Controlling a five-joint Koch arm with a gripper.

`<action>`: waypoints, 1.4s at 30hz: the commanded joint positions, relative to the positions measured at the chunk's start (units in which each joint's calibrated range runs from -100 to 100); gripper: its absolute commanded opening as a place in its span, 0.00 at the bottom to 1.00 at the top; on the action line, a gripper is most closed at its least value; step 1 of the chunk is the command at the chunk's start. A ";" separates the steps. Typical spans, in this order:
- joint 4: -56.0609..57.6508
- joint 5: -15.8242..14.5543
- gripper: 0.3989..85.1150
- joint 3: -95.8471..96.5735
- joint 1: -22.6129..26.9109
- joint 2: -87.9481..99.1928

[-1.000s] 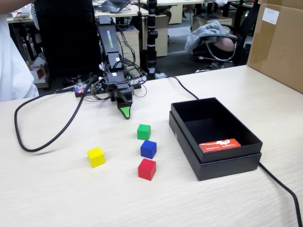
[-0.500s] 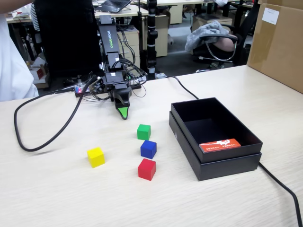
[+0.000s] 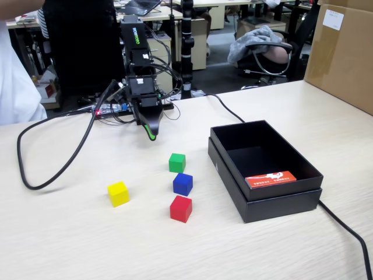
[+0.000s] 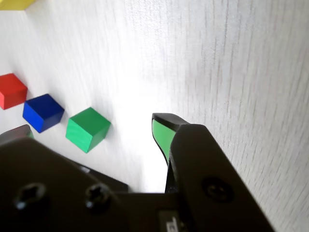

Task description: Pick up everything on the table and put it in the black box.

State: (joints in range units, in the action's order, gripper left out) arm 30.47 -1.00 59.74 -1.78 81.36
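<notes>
beige table (image 3: 70, 245), four cubes (image 3: 181, 208), black box (image 3: 274, 201)

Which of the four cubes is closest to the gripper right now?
The green cube. It heads the short row of green, blue and red, just in front of the gripper; the yellow cube sits farther off, to the left in the fixed view.

yellow cube (image 4: 14, 4): edge-cropped in wrist view | card (image 3: 271, 178): print unreadable
</notes>
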 commanded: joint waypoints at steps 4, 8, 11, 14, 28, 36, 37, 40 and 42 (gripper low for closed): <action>20.20 0.34 0.56 -29.28 -2.39 -25.42; 24.35 1.27 0.56 -44.33 -5.23 -38.85; 25.38 2.25 0.56 -51.40 -6.79 -45.73; 26.34 3.17 0.56 -57.57 -8.06 -52.85; 26.85 4.84 0.56 -79.42 -10.60 -82.45; 26.85 4.88 0.56 -83.50 -10.89 -90.71; 27.11 4.88 0.55 -83.95 -10.89 -91.51; 30.74 4.88 0.53 -87.31 -10.65 -94.50; 32.47 4.88 0.53 -89.21 -10.45 -96.45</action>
State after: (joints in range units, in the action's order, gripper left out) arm 60.67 3.59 -24.97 -12.33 -15.60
